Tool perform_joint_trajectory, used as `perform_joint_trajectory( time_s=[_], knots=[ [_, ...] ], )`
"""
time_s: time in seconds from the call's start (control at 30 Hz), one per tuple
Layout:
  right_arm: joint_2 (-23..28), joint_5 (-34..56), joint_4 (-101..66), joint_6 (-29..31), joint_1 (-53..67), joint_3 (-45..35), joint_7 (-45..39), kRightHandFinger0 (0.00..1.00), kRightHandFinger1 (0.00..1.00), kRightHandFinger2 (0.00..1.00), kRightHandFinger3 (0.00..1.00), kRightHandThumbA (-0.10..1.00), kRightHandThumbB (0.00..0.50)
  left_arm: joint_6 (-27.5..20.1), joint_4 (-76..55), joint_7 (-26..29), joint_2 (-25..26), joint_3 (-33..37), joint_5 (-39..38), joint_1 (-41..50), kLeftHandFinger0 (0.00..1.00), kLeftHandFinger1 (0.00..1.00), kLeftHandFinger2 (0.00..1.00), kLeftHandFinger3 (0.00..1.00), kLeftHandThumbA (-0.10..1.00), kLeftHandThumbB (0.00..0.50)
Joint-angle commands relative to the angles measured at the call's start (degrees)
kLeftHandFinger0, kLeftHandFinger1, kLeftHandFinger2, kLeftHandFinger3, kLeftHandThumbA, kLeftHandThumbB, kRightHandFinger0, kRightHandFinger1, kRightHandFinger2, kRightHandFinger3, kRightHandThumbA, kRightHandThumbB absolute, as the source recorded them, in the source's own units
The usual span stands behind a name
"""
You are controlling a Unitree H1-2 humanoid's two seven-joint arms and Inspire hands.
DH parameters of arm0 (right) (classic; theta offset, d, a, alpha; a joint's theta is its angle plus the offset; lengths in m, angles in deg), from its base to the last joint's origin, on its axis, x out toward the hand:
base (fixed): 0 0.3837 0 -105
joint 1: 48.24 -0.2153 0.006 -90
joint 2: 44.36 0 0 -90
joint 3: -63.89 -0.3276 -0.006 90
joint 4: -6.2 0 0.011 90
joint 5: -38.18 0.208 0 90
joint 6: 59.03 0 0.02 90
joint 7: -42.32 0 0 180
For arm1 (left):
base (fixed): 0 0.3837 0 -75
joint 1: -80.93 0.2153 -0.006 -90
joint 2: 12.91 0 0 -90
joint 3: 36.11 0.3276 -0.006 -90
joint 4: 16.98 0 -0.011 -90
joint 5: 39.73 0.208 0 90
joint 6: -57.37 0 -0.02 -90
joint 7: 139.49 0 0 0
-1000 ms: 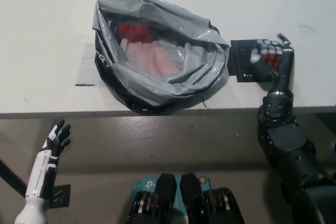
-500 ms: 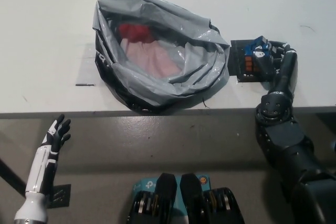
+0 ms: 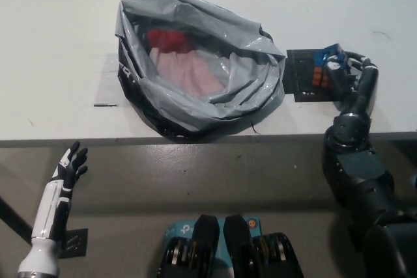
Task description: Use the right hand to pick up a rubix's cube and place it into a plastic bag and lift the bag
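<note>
Currently: right hand point(image 3: 350, 75), fingers grasping cube point(image 3: 324, 66), held just beside bag point(image 3: 195, 69) rim. Left hand point(image 3: 68, 167) idle off-table, fingers spread, holding nothing. Risk: grip looks partial; cube may slip or catch the rim.

Black right hand point(image 3: 348, 73) apparently curled in a grasp; white left hand point(image 3: 68, 164) low, fingers point(image 3: 77, 151) spread.

Cube point(image 3: 324, 66) right of bag point(image 3: 195, 63)
</note>
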Motion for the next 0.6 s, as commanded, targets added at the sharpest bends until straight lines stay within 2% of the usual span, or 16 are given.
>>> perform_joint_trajectory(
  time_s=[0.0, 0.03, 0.07, 0.2, 0.27, 0.4, 0.57],
  knots=[
    [-0.75, 19.59, -5.77, 1.98, -4.95, -10.94, -14.53, 0.0, 0.27, 0.78, 0.83, -0.1, 0.139, -2.29, -0.6, 0.05, 0.74, -0.64, -0.03, -1.23, 1.0, 1.0, 1.0, 1.0, 1.0, 0.146],
    [-0.97, 22.43, -7.0, 0.67, -5.33, -13.21, -16.47, 0.0, 0.27, 0.79, 0.86, -0.1, 0.129, -2.32, -0.6, 0.07, 0.74, -0.63, 0.01, -1.24, 1.0, 1.0, 1.0, 1.0, 1.0, 0.146],
    [-1.14, 24.72, -8.15, -1.12, -5.63, -15.07, -17.96, 0.0, 0.27, 0.81, 0.94, -0.1, 0.109, -2.42, -0.6, 0.13, 0.68, -0.66, -0.03, -1.09, 1.0, 1.0, 1.0, 1.0, 1.0, 0.147],
    [-2.01, 31.77, -13.63, -7.94, -6.44, -20.42, -20.02, 0.0, 0.21, 0.77, 1.0, -0.1, 0.102, -1.95, -0.8, 0.14, 0.6, -0.76, -0.31, -0.83, 1.0, 1.0, 1.0, 1.0, 1.0, 0.132],
    [-2.44, 37.15, -15.46, -11.7, -7.28, -24.41, -20.84, 0.0, 0.19, 0.72, 1.0, -0.1, 0.101, -1.89, -0.82, 0.26, 0.58, -0.74, -0.06, -0.79, 1.0, 1.0, 1.0, 1.0, 1.0, 0.13],
    [-3.13, 40.93, -18.05, -15.35, -7.71, -27.4, -20.77, 0.0, 0.18, 0.7, 1.0, -0.1, 0.093, -1.85, -0.78, 0.31, 0.49, -0.73, -0.09, -0.71, 1.0, 1.0, 1.0, 1.0, 1.0, 0.12],
    [-3.04, 43.97, -19.52, -19.77, -8.04, -29.63, -21.95, 0.0, 0.25, 0.72, 1.0, -0.1, 0.068, -2.08, -0.55, 0.2, 0.55, -0.72, -0.24, -0.79, 1.0, 1.0, 1.0, 1.0, 1.0, 0.13]
  ],
)
